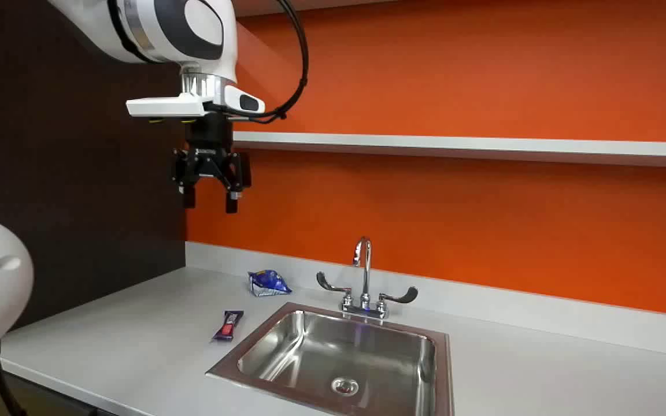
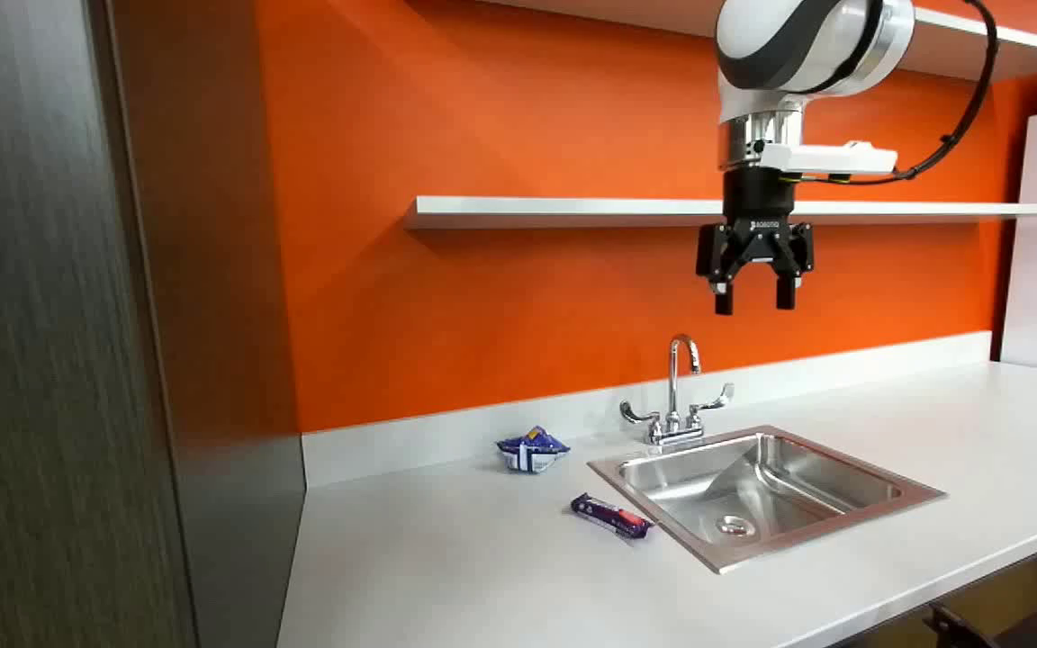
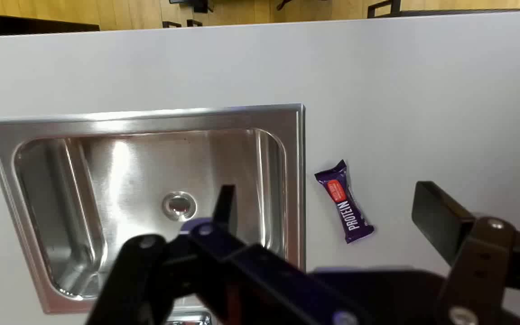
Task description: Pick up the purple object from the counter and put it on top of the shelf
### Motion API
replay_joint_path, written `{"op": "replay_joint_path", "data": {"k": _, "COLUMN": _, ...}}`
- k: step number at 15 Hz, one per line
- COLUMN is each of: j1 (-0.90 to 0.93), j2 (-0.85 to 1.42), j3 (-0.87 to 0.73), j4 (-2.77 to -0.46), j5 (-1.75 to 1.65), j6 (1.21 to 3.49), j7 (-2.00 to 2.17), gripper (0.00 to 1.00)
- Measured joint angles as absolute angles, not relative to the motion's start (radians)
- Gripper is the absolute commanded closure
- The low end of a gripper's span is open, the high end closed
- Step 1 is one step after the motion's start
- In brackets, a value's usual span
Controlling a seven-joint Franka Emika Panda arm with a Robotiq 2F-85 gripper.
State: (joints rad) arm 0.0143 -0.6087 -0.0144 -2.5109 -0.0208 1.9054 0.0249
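Observation:
A purple protein bar (image 1: pixel 229 325) lies flat on the white counter (image 1: pixel 136 341), left of the sink. It shows in both exterior views (image 2: pixel 613 517) and in the wrist view (image 3: pixel 345 201), with a red patch and white lettering. The white shelf (image 1: pixel 466 141) runs along the orange wall above the counter, and it also shows in an exterior view (image 2: pixel 554 207). My gripper (image 1: pixel 210 202) is open and empty, high above the counter and just below shelf height (image 2: pixel 754 301). In the wrist view the bar appears between the two spread fingers (image 3: pixel 327 198), well below them.
A blue packet (image 1: pixel 268 283) lies near the backsplash, also seen in an exterior view (image 2: pixel 532 448). A steel sink (image 3: pixel 294 180) is beside the bar. A tall faucet (image 2: pixel 674 387) stands behind it. A dark panel (image 1: pixel 90 173) bounds the counter's left end. A higher shelf (image 2: pixel 608 13) hangs above.

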Motion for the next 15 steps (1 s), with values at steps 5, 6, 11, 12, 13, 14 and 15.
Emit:
{"op": "replay_joint_path", "data": {"k": 5, "j1": 0.014, "j2": -0.608, "j3": -0.014, "j4": -2.511, "j5": -0.021, "j6": 1.905, "j7": 0.025, "gripper": 0.00}}
{"op": "replay_joint_path", "data": {"k": 6, "j1": 0.014, "j2": -0.608, "j3": -0.014, "j4": -2.511, "j5": -0.021, "j6": 1.905, "j7": 0.025, "gripper": 0.00}}
{"op": "replay_joint_path", "data": {"k": 11, "j1": 0.014, "j2": -0.608, "j3": -0.014, "j4": -2.511, "j5": -0.021, "j6": 1.905, "j7": 0.025, "gripper": 0.00}}
{"op": "replay_joint_path", "data": {"k": 12, "j1": 0.014, "j2": -0.608, "j3": -0.014, "j4": -2.511, "j5": -0.021, "j6": 1.907, "j7": 0.025, "gripper": 0.00}}
{"op": "replay_joint_path", "data": {"k": 13, "j1": 0.016, "j2": -0.607, "j3": -0.012, "j4": -2.511, "j5": -0.021, "j6": 1.911, "j7": 0.024, "gripper": 0.00}}
{"op": "replay_joint_path", "data": {"k": 14, "j1": 0.021, "j2": -0.605, "j3": -0.010, "j4": -2.511, "j5": -0.021, "j6": 1.916, "j7": 0.022, "gripper": 0.00}}
{"op": "replay_joint_path", "data": {"k": 15, "j1": 0.028, "j2": -0.601, "j3": -0.007, "j4": -2.511, "j5": -0.021, "j6": 1.923, "j7": 0.019, "gripper": 0.00}}
